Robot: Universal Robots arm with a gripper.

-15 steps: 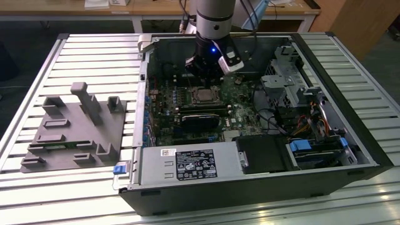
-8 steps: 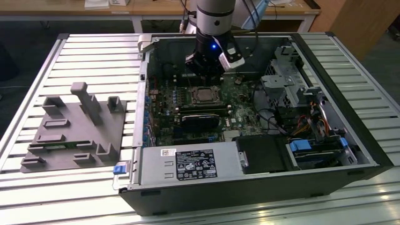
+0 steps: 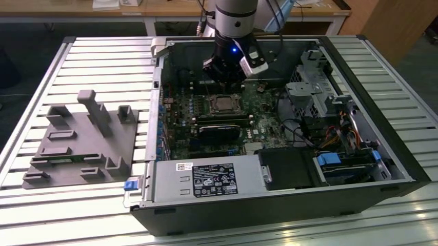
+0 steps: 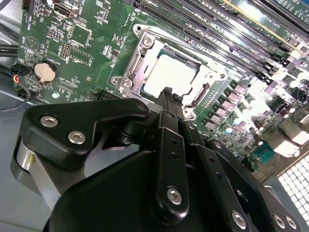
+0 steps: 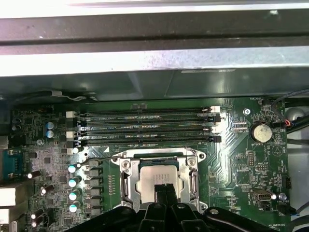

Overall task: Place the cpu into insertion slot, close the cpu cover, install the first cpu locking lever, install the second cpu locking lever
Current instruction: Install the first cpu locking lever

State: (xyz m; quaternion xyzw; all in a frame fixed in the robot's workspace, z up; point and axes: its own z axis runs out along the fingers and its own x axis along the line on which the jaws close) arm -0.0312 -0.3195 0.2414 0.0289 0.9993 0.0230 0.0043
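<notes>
My fingers [image 5: 160,195] were closed together, gripping nothing as far as I could tell, tips just over one edge of the cpu cover [image 5: 126,180]. The cpu [image 5: 155,175] lay flat, face up, in the insertion slot [image 3: 224,104], its edges square to the memory slots [image 5: 145,128] crowding one side.

The cpu [image 4: 170,73] top is pale, smooth metal; the cover [image 4: 136,62] is bright bare metal. The tool [image 4: 166,96] is matt black; the bench [image 3: 102,56], ribbed silvery metal.
</notes>
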